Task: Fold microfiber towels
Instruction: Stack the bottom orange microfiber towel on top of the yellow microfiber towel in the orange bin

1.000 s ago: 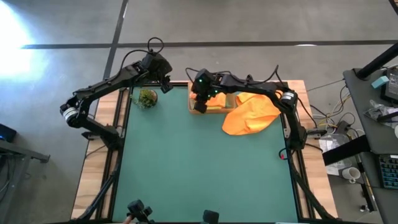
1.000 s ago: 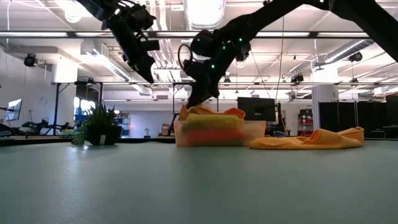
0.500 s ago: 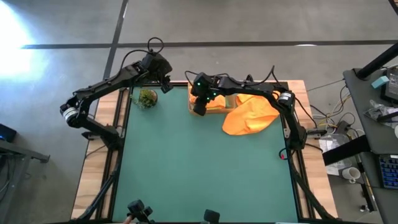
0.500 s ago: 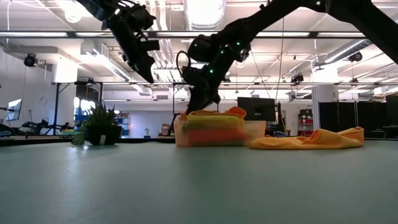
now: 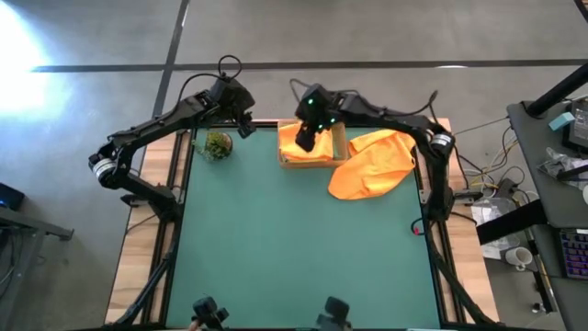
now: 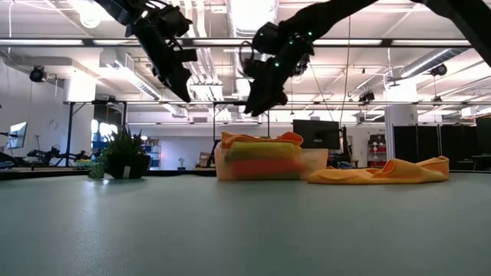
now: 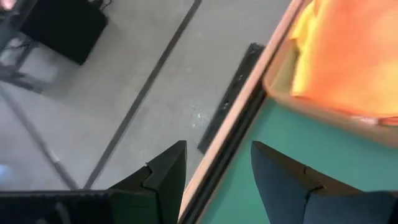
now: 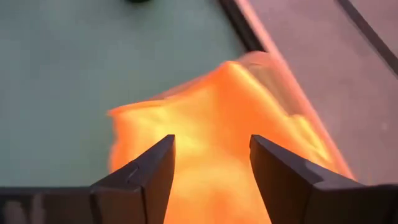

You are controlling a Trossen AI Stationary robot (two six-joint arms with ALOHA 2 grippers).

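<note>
At upper left of the high view the left gripper (image 5: 246, 122) is held idle with fingers spread, beside the plant (image 5: 218, 144). At upper centre the right gripper (image 5: 305, 140) hangs empty, fingers spread, above the folded towels (image 5: 296, 145) stacked in the tray (image 5: 308, 164). That stack seems placed; next, the loose orange towel (image 5: 375, 165) at right must be pinched at an edge and spread on the counter (image 5: 294, 248).

Right gripper (image 6: 259, 110) raised, jaws parted, empty. Left gripper (image 6: 181, 90) hangs high, jaws apart, empty.
</note>
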